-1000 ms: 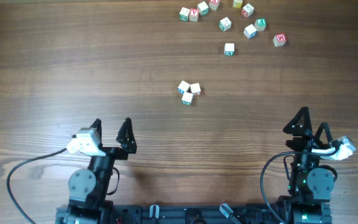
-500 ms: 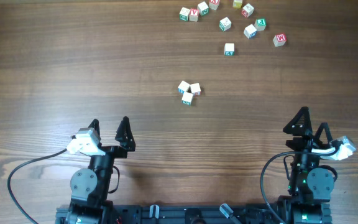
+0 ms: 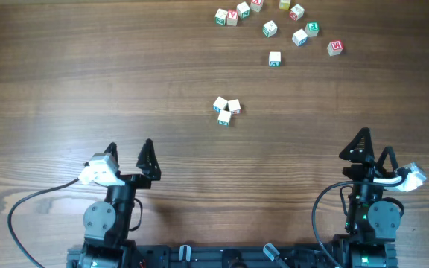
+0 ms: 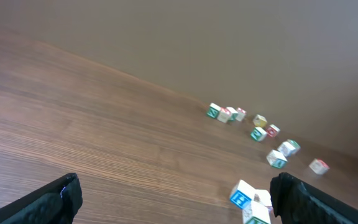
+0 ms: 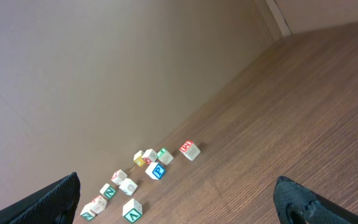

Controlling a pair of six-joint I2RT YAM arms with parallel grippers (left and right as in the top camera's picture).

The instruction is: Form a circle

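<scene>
Three tiny white letter cubes touch each other in a tight clump, the circle (image 3: pixel 226 110), at the table's centre. The left wrist view shows that circle (image 4: pixel 248 200) low on the right, just inside the right finger. My left gripper (image 3: pixel 130 152) stands open near the front left, well short of the clump, with nothing between its fingers (image 4: pixel 178 190). At the front right my right gripper (image 3: pixel 373 150) is open and empty too (image 5: pixel 178 190), far from the cubes.
Several loose letter cubes (image 3: pixel 274 26) lie scattered at the far right of the table, one cube (image 3: pixel 275 58) nearest the clump. The right wrist view shows this scatter (image 5: pixel 145 169) against a plain wall. A cable (image 3: pixel 32 201) loops by the left arm's base.
The left gripper has drifted slightly to the left. The right arm and the cubes have not moved.
</scene>
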